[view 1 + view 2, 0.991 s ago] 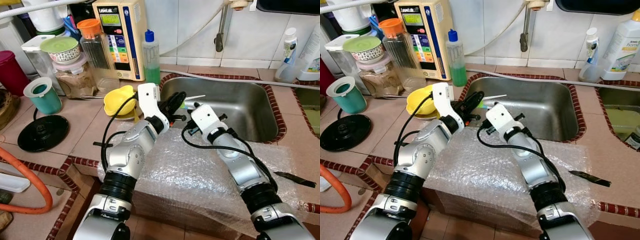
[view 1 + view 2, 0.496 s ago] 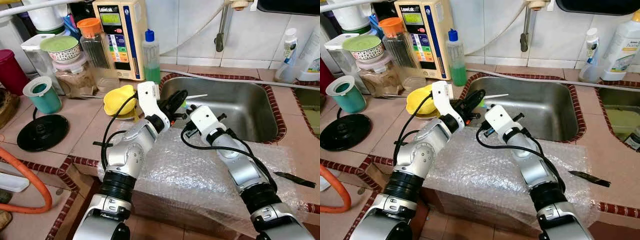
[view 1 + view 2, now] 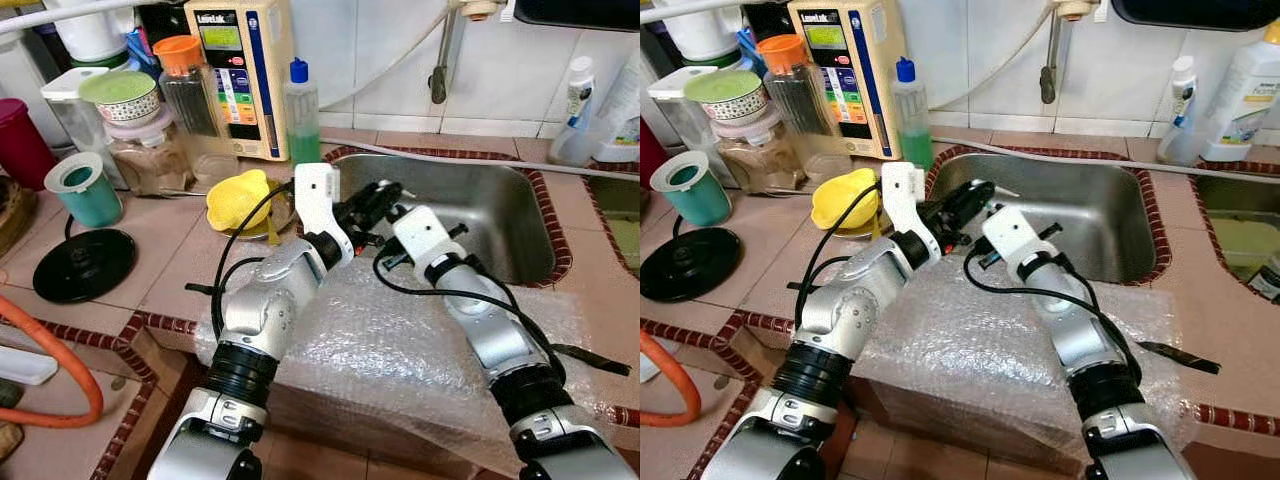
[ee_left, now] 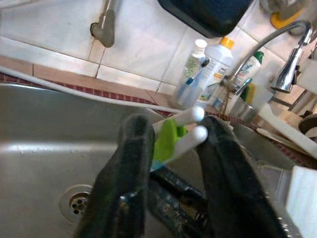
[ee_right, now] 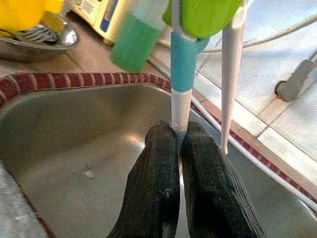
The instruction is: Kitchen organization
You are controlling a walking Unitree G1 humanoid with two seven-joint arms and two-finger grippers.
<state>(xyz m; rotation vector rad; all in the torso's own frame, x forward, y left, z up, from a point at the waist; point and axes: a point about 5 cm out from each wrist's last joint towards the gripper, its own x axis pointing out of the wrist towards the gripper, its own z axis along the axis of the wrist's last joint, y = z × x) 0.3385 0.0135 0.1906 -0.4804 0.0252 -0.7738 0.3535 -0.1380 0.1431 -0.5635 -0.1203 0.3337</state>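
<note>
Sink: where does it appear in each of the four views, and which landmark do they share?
Left eye view: sink right of centre.
Right eye view: sink near centre.
Left wrist view: lower left, behind left gripper open around green tool.
Right wrist view: behind right gripper pinching the tool.
Landmark: white hose along the far rim.

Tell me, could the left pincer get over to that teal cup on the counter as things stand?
Probably not right away. The left pincer is over the sink, open around the white and green utensil, which the right pincer grips. The counter path to the teal cup looks open.
</note>
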